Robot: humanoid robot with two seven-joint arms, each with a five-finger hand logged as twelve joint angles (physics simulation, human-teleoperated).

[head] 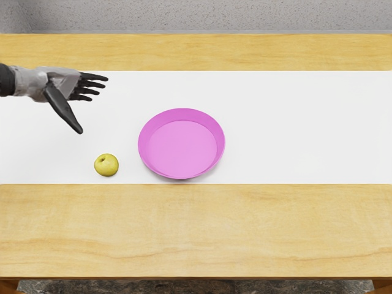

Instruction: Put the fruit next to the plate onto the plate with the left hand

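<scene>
Small round apple [106, 165], yellow-green and glossy with a dimpled top, lying on the smooth white strip [294, 122] along the middle of the pale, grained wooden counter [196, 226], toward the left edge. Near it but not touching, a shallow round pink plate [181, 147], matte, with a raised rim. Left hand [66, 89], grey-shelled with slim black fingers [93, 78], hovering by the left edge behind the apple, spread wide, holding nothing.
</scene>
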